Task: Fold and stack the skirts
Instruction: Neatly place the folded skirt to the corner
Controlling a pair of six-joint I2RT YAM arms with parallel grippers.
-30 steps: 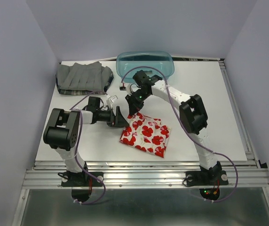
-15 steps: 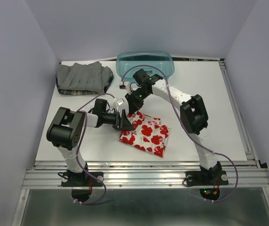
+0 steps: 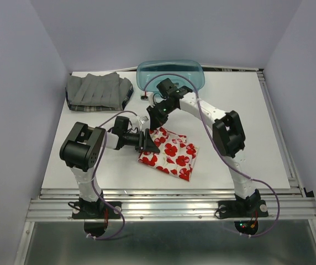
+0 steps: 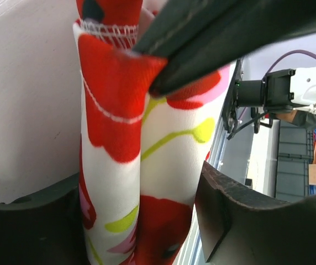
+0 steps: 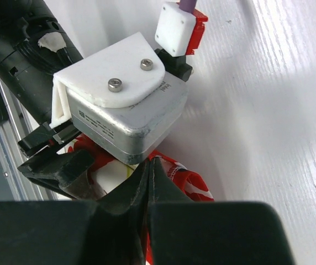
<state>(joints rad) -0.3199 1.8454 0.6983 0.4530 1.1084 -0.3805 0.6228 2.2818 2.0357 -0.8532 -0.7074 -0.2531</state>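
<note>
we see the left claw [image 4: 141,221] closing around a raised fold of the red-print skirt [image 3: 172,154], the right claw [image 5: 149,165] pressed together at its edge, white table [image 3: 246,143] open rightward.

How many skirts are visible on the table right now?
3: grey pleated skirt at the far left, plaid skirt edge peeking beneath it, red-print skirt in the centre.

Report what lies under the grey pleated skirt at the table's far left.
Under the grey pleated cloth skirt, a navy, white and green plaid cloth skirt shows only along the near and right edges. The rest of it is covered.
</note>
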